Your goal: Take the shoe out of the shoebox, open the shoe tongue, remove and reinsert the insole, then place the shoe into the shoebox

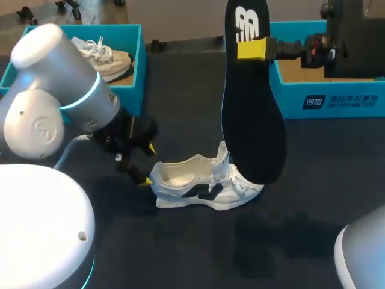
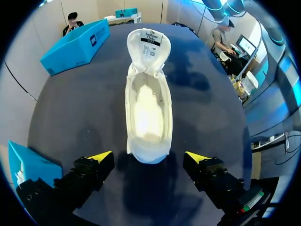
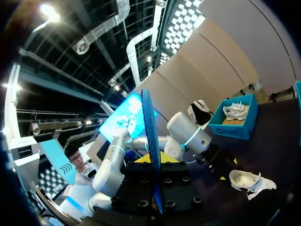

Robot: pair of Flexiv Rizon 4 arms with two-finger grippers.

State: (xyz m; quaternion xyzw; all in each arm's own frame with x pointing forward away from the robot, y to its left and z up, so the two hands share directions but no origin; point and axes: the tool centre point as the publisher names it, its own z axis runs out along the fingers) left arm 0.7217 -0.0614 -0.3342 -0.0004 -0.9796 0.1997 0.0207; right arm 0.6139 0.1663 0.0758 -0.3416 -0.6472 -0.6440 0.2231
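A white shoe [image 1: 204,183] lies on its sole in the middle of the dark table, tongue pulled up, its inside bare [image 2: 148,113]. My left gripper [image 1: 147,164] stands open just behind the heel, its yellow fingertips [image 2: 101,155] wider apart than the heel and not touching it. My right gripper [image 1: 252,48] is shut on the upper end of a black insole [image 1: 249,114], which hangs upright above the shoe's tongue, its lower end well above the laces. In the right wrist view the insole [image 3: 151,141] shows edge-on between the fingers, with the shoe [image 3: 249,181] far below.
A blue shoebox [image 1: 139,66] at the back left holds a second pale shoe [image 1: 105,60]. Another blue shoebox [image 1: 337,99] stands at the back right, behind my right arm. The left arm's silver links [image 1: 54,90] fill the near left.
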